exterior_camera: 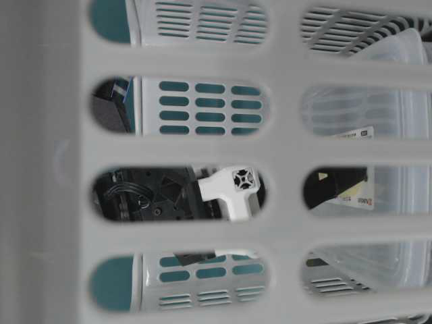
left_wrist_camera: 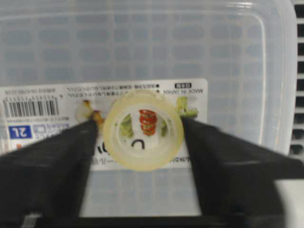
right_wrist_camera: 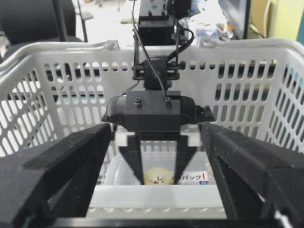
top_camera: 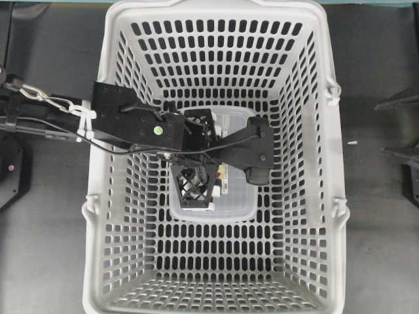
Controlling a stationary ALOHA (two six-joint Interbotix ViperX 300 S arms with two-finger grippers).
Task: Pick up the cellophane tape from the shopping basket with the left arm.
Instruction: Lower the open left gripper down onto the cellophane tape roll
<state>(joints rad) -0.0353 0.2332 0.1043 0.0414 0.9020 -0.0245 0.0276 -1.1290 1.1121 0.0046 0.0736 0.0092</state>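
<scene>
Shopping basket (top_camera: 314, 163): light-grey, slotted walls and floor; it fills most of the overhead view and holds everything else, so the arm has to reach in from above over its left rim.

Left arm (top_camera: 124, 118): black, enters over the left wall and bends down into the middle of the basket, likely because the sloping sides leave no other approach.

Clear box (left_wrist_camera: 237, 52): transparent food box with a white printed label, lying flat on the basket floor near the centre; it serves as the surface the roll rests on.

Right gripper (right_wrist_camera: 156, 199): outside the basket at its rim, looking in; jaws spread wide with nothing between them, parked clear of the work.

Left gripper (left_wrist_camera: 142, 130): pointed down over the box, one finger on each side of the roll. The jaws are partly drawn in and their tips sit right at the roll's rim; whether they already press on it I cannot tell.

Cellophane tape (left_wrist_camera: 143, 129): small pale-yellow ring, lying flat on the box label, centred between the left fingers (left_wrist_camera: 52, 161), well placed for a pinch across its width.
</scene>
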